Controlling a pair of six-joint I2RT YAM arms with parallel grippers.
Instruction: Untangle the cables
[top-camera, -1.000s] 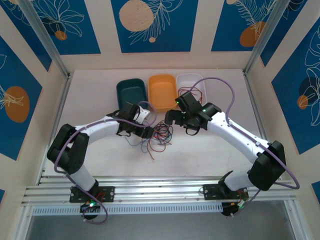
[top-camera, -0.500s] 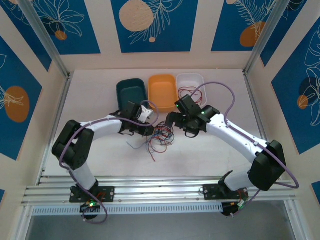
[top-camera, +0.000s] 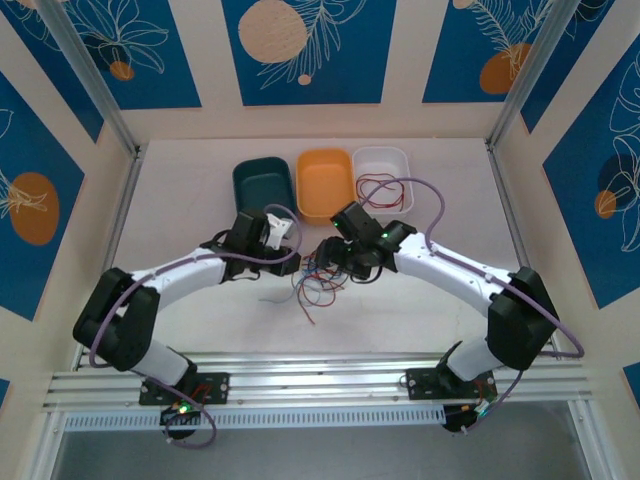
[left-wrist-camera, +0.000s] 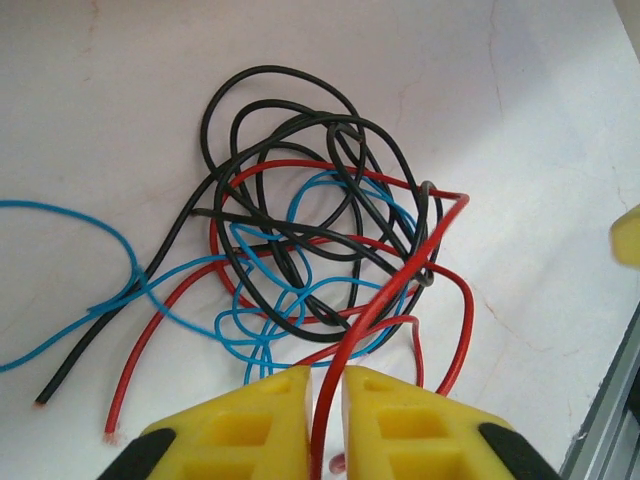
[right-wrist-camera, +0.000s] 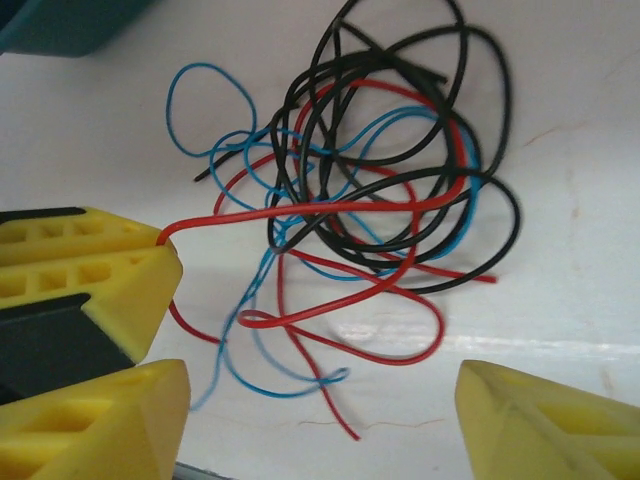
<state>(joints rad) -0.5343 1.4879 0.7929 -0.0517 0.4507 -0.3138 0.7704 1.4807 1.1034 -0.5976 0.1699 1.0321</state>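
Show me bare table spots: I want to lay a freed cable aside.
Free: the strip between the teal bin and the left wall; the patch right of the white bin; the band between the cables and the front rail. Crowded: the centre, where the left gripper and the right gripper flank the cables.

1. Left arm (top-camera: 190, 268): white links, black joints, purple cable (top-camera: 225, 258) alongside.
2. Right arm (top-camera: 450, 272): same finish; small green light (top-camera: 383, 236) near wrist.
3. Fingers (left-wrist-camera: 240, 430): yellow moulded plastic, rectangular recesses.
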